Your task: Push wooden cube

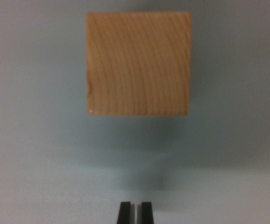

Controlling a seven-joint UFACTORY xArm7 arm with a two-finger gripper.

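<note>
In the wrist view the wooden cube sits in the upper middle of the picture, on a plain pale grey surface that fills all the rest of the frame. Only one face of the cube is shown to the camera, nearly a square, light brown with curved grain lines running across it, and a small darker spot is at its lower left edge. The picture is a little soft, so the edges of the cube are not sharp. Under the cube there is a dim shadow on the surface, which becomes weaker toward the bottom of the frame. The gripper is seen only as two dark fingertips at the bottom edge, slightly to the wrist view's left of the cube's centre line (the rest of the gripper is out of the frame). The two tips stand side by side with only a very thin pale gap between them, so the jaws are almost closed together, and nothing is held between them. The fingertips are well apart from the cube: a wide band of bare surface lies between them and the cube's lower edge, and they do not touch it. The cube lies straight, its sides parallel to the borders of the picture.
</note>
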